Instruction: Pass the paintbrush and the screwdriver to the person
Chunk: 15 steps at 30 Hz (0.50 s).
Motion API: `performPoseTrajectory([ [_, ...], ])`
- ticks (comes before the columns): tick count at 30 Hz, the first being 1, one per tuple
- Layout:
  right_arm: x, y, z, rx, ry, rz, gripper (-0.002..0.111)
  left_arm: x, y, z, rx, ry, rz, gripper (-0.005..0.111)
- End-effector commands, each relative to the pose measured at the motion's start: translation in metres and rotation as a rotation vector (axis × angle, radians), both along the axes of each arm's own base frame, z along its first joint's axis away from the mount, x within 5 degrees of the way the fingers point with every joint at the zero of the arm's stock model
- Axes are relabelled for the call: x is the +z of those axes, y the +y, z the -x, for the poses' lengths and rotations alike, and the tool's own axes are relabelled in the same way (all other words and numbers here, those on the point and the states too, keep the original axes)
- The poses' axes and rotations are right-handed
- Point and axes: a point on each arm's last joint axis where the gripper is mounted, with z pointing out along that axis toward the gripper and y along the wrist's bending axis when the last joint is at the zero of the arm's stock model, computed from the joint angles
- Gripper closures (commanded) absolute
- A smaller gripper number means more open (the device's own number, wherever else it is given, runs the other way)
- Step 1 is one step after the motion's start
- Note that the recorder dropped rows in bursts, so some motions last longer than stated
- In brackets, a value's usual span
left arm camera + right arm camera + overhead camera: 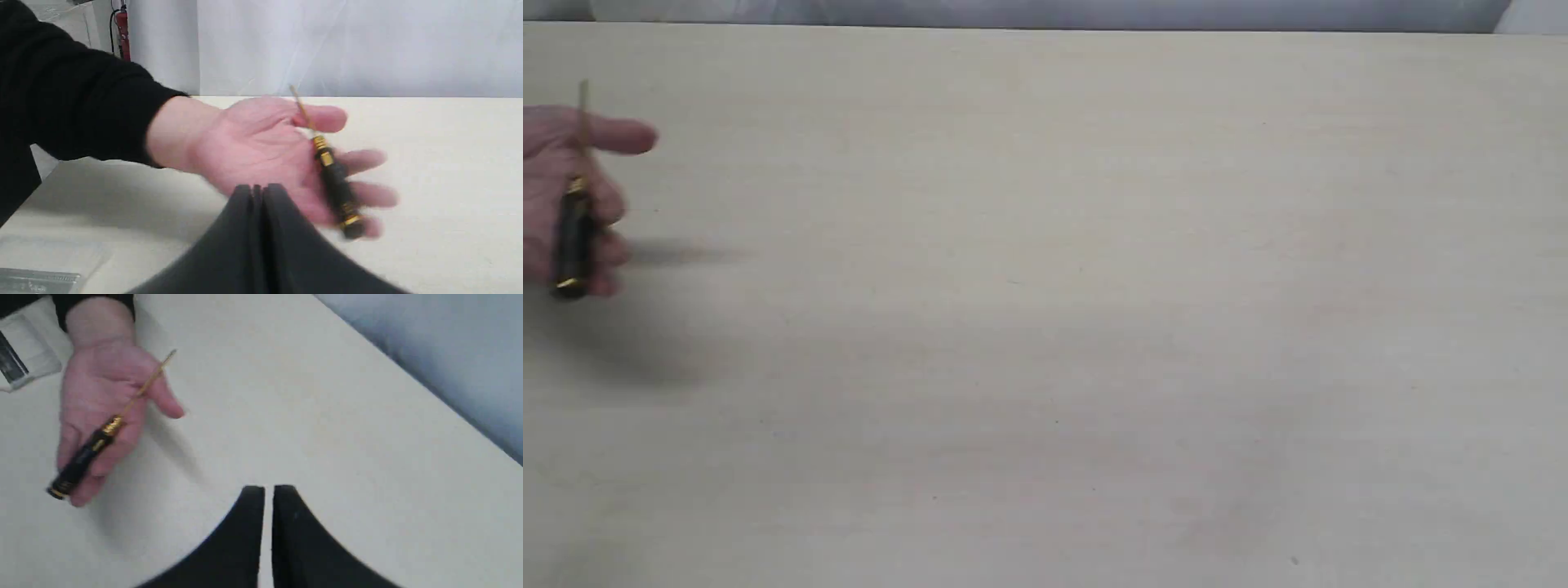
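Note:
The person's hand (547, 163) lies palm up at the far left edge of the exterior view, above the table. Across its fingers rests the screwdriver (574, 237), black handle, gold collar, thin brassy shaft pointing away. The left wrist view shows the hand (253, 143) and the screwdriver (335, 183) just beyond my left gripper (257, 188), which is shut and empty. My right gripper (269, 489) is shut with only a sliver between its fingers, well apart from the hand (94, 384) and the screwdriver (81, 457). The paintbrush is out of view. Neither gripper shows in the exterior view.
The pale wooden table (1045, 327) fills the exterior view, its far edge against a grey-white backdrop. A clear plastic packet (41, 269) lies near the person's black sleeve (73, 94); the right wrist view shows the packet (20, 355) too. A red extinguisher (122, 32) hangs behind.

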Motion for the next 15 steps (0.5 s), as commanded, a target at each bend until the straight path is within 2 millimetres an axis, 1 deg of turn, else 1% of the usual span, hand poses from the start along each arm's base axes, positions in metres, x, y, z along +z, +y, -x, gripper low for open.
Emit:
performPoseTrajectory([
  [1, 0.033, -0.019, 0.018, -0.012, -0.045, -0.051, 0.104, 0.000, 0.000, 0.000, -0.006, -0.009, 0.005, 0.107],
  [2, 0.040, -0.023, 0.021, 0.012, -0.091, -0.029, 0.104, 0.000, 0.000, 0.000, -0.006, -0.009, 0.005, 0.107],
  [3, 0.051, -0.030, 0.025, 0.045, -0.167, -0.007, 0.104, 0.000, 0.000, 0.000, -0.006, -0.009, 0.005, 0.107],
  [6, 0.074, -0.039, 0.034, 0.056, -0.273, -0.070, 0.104, 0.000, 0.000, 0.000, -0.006, -0.009, 0.005, 0.107],
  [8, 0.085, -0.047, 0.041, 0.056, -0.295, -0.093, 0.104, 0.000, 0.000, 0.000, -0.006, -0.009, 0.005, 0.107],
  [10, 0.091, -0.055, 0.048, 0.050, -0.294, -0.080, 0.104, 0.000, 0.000, 0.000, -0.006, -0.009, 0.005, 0.107],
  [12, 0.094, -0.063, 0.050, 0.017, -0.299, -0.053, 0.104, 0.000, 0.000, 0.000, -0.006, -0.009, 0.005, 0.107],
  [15, 0.100, -0.086, 0.057, -0.086, -0.369, -0.009, 0.104, 0.000, 0.000, 0.000, -0.006, -0.009, 0.005, 0.107],
])
